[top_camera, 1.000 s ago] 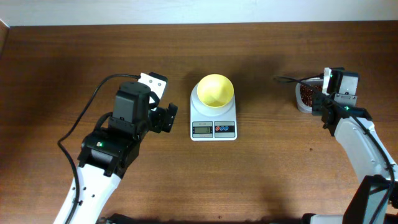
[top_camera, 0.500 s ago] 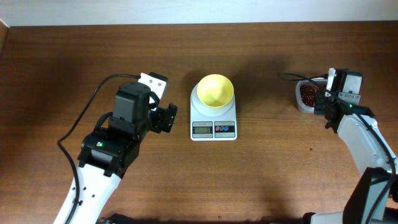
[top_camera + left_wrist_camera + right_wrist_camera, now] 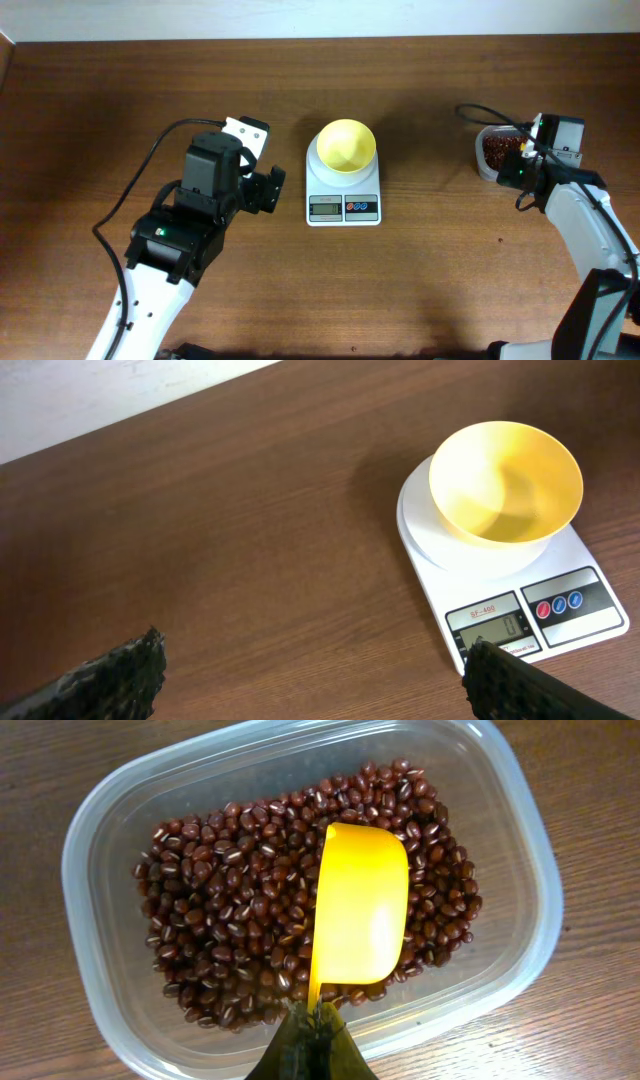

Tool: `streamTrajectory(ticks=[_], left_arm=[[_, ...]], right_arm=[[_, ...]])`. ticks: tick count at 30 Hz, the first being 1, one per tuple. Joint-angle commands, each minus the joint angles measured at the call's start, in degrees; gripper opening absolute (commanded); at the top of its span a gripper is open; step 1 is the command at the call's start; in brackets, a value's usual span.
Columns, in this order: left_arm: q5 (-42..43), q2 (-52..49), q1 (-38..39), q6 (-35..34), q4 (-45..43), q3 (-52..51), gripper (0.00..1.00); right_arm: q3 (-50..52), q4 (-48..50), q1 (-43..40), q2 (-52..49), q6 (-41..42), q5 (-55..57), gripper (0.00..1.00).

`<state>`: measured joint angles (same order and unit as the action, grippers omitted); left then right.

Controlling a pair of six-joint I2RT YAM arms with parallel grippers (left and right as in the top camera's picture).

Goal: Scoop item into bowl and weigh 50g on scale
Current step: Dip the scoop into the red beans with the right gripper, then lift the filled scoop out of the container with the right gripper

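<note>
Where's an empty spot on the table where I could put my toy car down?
Bare wood lies between the scale and the bean tub, and in front of the scale toward the near edge. It's tight between the left gripper and the scale, and at the tub, where the right gripper holds the scoop.

Left gripper [image 3: 315, 685] spread wide, right gripper [image 3: 315, 1042] clamped

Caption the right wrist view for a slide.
Right gripper holds a yellow scoop over the beans in a clear tub.
</note>
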<state>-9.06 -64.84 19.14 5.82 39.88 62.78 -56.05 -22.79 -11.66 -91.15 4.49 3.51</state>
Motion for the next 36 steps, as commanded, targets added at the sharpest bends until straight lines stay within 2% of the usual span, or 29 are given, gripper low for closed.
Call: streamTrajectory(ticks=[1, 12, 14, 20, 27, 32, 36], left_arm=[[-0.4, -0.1, -0.2, 0.3, -0.1, 0.6, 0.99], [-0.4, -0.1, -0.2, 0.3, -0.1, 0.6, 0.99], [-0.4, -0.1, -0.2, 0.3, -0.1, 0.6, 0.99], [-0.4, -0.1, -0.2, 0.3, -0.1, 0.6, 0.99], [-0.4, -0.1, -0.2, 0.3, -0.1, 0.6, 0.99], [-0.4, -0.1, -0.2, 0.3, -0.1, 0.6, 0.99], [-0.4, -0.1, -0.2, 0.3, -0.1, 0.6, 0.99]], right_arm=[[0.2, -1.5, -0.4, -1.3, 2.6, -4.8, 0.04], [0.2, -4.4, -0.4, -1.3, 3.6, -4.9, 0.04], [0.2, -4.5, -0.8, -1.3, 6.0, -5.5, 0.04], [0.2, -4.3, -9.3, -1.3, 7.2, -22.2, 0.04], [0.2, -4.5, -10.5, -3.8, 12.5, -26.1, 0.04], [0.2, -6.4, -10.7, -5.4, 12.5, -28.0, 0.04], [0.2, -6.1, -16.0, -5.4, 12.5, -35.3, 0.04]])
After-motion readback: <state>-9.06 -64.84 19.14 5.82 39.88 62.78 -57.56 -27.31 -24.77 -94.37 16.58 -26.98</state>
